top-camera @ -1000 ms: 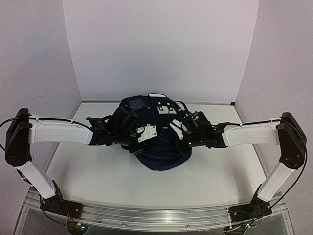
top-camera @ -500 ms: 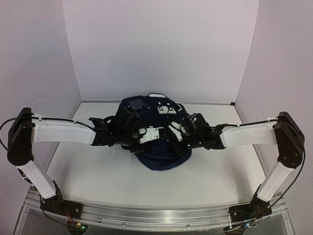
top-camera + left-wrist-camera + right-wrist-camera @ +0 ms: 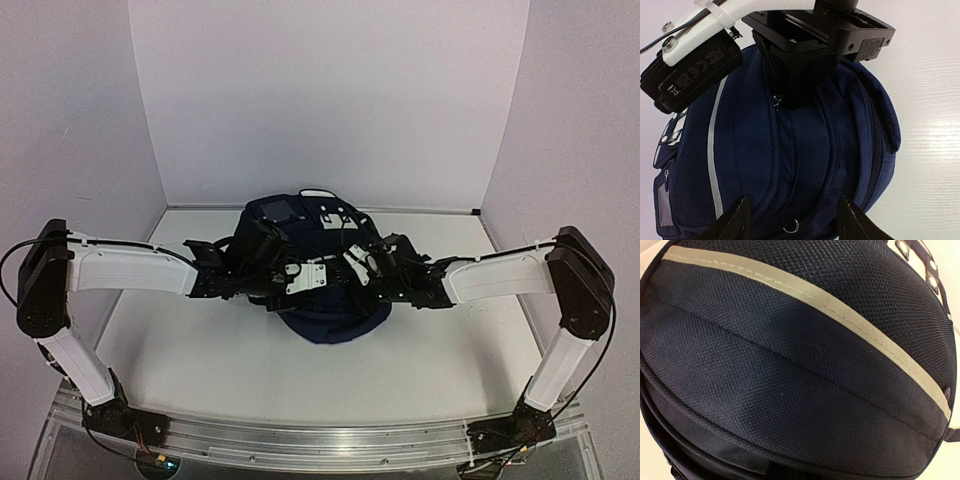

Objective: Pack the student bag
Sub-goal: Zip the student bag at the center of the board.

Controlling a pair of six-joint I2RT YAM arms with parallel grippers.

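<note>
Top view: you see the student bag (image 3: 335, 322) lying on the white table (image 3: 200, 350), toward the far middle of it. Both arms reach in from the sides and meet above the bag.

Left wrist view: your left gripper (image 3: 792, 220) stands wide open. Its two dark fingertips (image 3: 739, 220) are spread apart at the bottom edge and hold nothing. The navy fabric shows in the gap between them, along with a small metal ring (image 3: 790, 226) on the bag's near edge. A grey-white stripe (image 3: 715, 150) curves down the bag's left side, and several zip seams run lengthwise over its bulging front.

In the same view, your right gripper (image 3: 787, 97) comes down from the top of the frame. Its black fingers end on the central zip line, right beside a small zip pull (image 3: 776, 103). The fingers read as one dark block, so you cannot tell whether they are closed or whether they grip the pull.

Right wrist view: the bag's mesh-textured fabric fills the frame, crossed diagonally by a pale reflective band (image 3: 815, 305). The right fingers are not visible here.
</note>
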